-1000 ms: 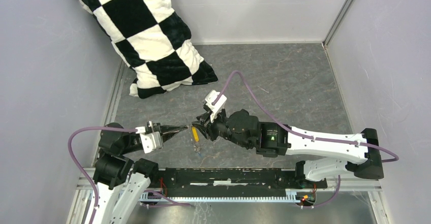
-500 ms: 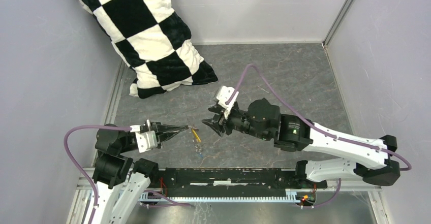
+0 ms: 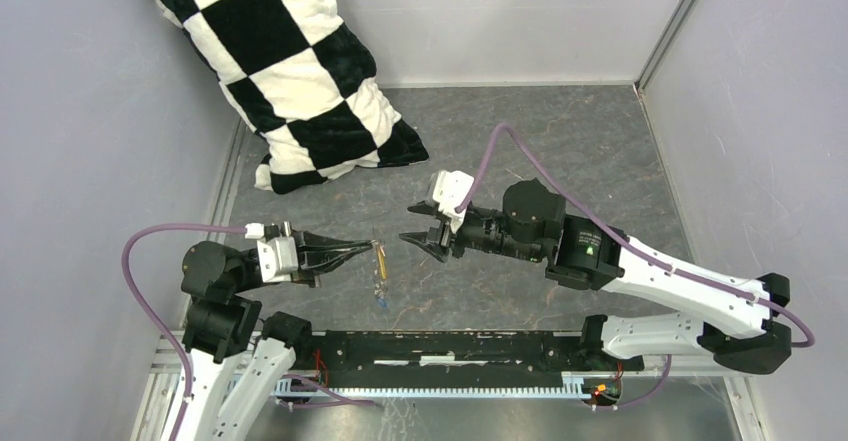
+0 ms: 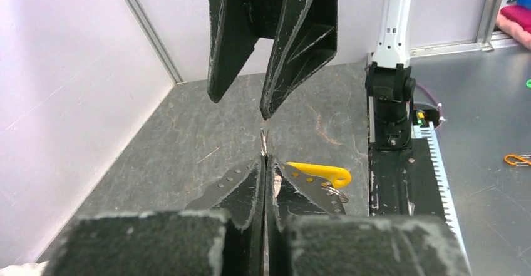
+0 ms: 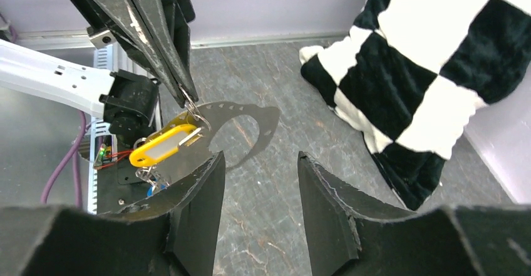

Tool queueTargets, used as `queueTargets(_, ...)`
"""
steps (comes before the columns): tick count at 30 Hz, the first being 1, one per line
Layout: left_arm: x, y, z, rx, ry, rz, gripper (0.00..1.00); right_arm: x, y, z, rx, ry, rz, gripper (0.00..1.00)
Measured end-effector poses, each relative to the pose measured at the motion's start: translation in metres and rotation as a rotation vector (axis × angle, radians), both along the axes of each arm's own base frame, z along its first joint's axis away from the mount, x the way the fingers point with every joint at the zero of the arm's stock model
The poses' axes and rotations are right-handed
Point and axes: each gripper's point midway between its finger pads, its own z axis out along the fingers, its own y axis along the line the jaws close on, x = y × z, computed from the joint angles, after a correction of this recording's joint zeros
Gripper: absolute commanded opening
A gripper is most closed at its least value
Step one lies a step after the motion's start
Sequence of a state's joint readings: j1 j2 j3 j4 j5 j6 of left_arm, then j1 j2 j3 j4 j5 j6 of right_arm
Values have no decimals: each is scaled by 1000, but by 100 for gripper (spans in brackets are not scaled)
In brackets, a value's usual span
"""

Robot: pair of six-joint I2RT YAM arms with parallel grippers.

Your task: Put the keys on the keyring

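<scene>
My left gripper [image 3: 366, 249] [image 4: 264, 158] is shut on the keyring [image 4: 263, 139], a thin metal loop seen edge-on just past its tips. In the right wrist view the keyring [image 5: 199, 118] hangs from those tips. The yellow-headed key [image 3: 381, 259] [image 5: 163, 145] [image 4: 316, 171] dangles from it. A blue key [image 3: 381, 302] [image 5: 152, 189] hangs lower, partly hidden behind my right finger. My right gripper [image 3: 414, 241] [image 5: 260, 158] [image 4: 240, 106] stands open and empty, a short way right of the keys and pointing at them.
A black-and-white checkered pillow [image 3: 290, 71] leans in the back left corner. Grey walls enclose the slate-coloured table [image 3: 560, 151]. The black base rail [image 3: 450, 353] runs along the near edge.
My right gripper has opened, let go of the yellow key and drawn back to the right. The left gripper has stayed shut on the keyring, rising slightly.
</scene>
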State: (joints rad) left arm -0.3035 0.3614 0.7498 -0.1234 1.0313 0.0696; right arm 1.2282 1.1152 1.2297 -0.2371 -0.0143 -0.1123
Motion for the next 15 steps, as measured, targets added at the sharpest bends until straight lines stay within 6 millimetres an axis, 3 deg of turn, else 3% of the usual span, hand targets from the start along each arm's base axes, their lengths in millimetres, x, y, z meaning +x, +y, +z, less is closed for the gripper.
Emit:
queueTargets(8, 1, -2, 5, -31, 64, -15, 2, -15, 10, 24, 71, -52, 176, 52)
queueTargets(15, -2, -4, 10, -45, 76, -33, 2, -37, 21, 27, 101, -53, 338, 47)
